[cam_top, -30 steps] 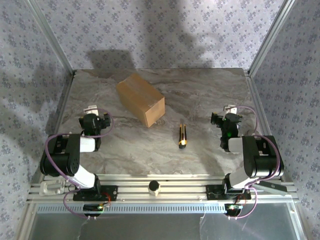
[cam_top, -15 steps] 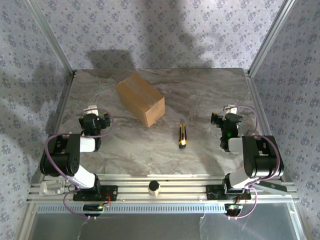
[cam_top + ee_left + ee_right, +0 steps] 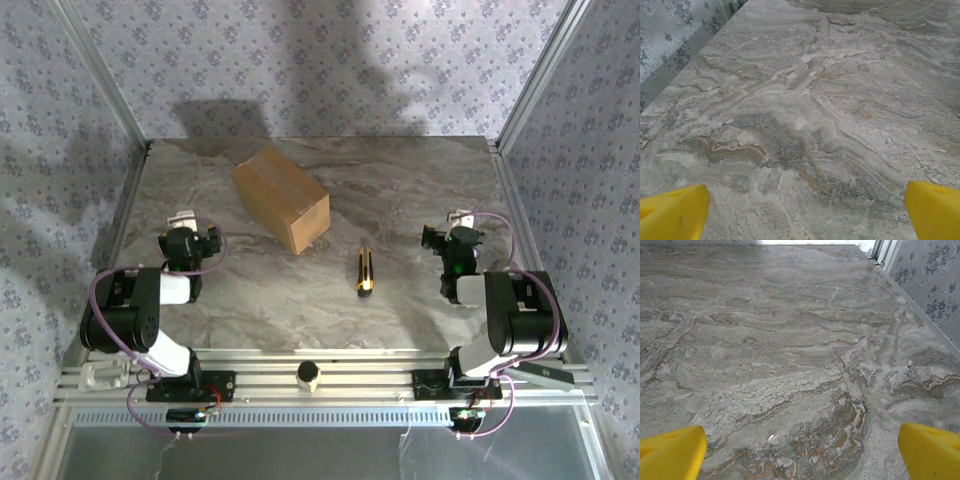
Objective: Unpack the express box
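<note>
The box sits shut on the bench, left of centre and toward the far side, turned at an angle so one corner points near. It lies well apart from both arms, in ground either could reach, which I judge suits a start with nothing yet touched. Near and right of it, between the arms, lies a slim black-and-yellow tool, likely a cutter left ready for the seam, its length running near to far.

The left gripper hangs low over the near left of the bench, its yellow fingers spread wide with only bare marble between them. The right gripper mirrors it on the near right, fingers just as far apart, holding nothing.

I can read no label, brand or writing on the box or the tool from here; the cardboard faces look plain.
</note>
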`<state>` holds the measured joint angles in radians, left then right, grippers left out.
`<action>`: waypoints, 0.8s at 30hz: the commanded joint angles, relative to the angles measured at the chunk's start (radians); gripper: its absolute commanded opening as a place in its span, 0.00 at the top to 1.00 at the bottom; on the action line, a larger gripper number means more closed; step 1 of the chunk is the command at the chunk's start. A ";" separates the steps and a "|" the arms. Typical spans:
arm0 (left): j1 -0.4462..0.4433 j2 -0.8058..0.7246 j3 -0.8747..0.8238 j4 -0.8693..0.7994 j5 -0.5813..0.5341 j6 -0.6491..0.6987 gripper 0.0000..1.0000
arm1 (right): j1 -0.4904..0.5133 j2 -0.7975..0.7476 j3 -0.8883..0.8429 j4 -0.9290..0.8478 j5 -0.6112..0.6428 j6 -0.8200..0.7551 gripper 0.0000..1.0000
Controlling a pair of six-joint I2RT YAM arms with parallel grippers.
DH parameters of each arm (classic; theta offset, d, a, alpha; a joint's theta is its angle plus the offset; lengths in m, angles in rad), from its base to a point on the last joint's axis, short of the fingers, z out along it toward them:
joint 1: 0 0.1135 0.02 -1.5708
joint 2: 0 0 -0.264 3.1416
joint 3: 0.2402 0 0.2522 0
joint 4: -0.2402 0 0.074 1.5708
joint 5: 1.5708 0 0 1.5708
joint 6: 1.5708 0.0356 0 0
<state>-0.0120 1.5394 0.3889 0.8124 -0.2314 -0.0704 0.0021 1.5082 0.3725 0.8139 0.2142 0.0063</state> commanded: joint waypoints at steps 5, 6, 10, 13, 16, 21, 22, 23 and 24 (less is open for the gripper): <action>0.009 -0.006 0.005 0.037 0.025 0.008 0.01 | 0.000 0.009 0.001 0.024 0.024 0.000 0.01; 0.007 -0.007 0.004 0.039 0.025 0.010 0.05 | 0.010 0.005 0.000 0.025 0.067 0.002 0.03; -0.029 -0.076 0.061 -0.115 -0.070 0.020 0.23 | 0.052 -0.015 -0.028 0.064 0.117 -0.028 0.07; -0.051 -0.151 0.134 -0.293 -0.099 0.033 0.30 | 0.051 -0.017 -0.024 0.053 0.115 -0.026 0.07; -0.079 -0.212 0.146 -0.362 -0.107 0.026 0.31 | 0.031 -0.016 0.004 0.000 0.082 -0.013 0.07; -0.116 -0.350 0.125 -0.466 -0.099 -0.047 0.31 | 0.019 -0.097 0.128 -0.268 0.105 0.035 0.12; -0.120 -0.383 0.121 -0.490 -0.099 -0.068 0.31 | 0.000 -0.122 0.182 -0.366 0.063 0.042 0.16; -0.121 -0.415 0.118 -0.513 -0.097 -0.087 0.31 | -0.008 -0.134 0.209 -0.400 0.036 0.047 0.17; -0.124 -0.437 0.116 -0.530 -0.093 -0.105 0.31 | -0.007 -0.139 0.227 -0.416 0.040 0.054 0.16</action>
<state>-0.1310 1.1645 0.5148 0.3767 -0.3149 -0.1097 0.0101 1.4261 0.5098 0.5518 0.2714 0.0208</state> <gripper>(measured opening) 0.691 0.837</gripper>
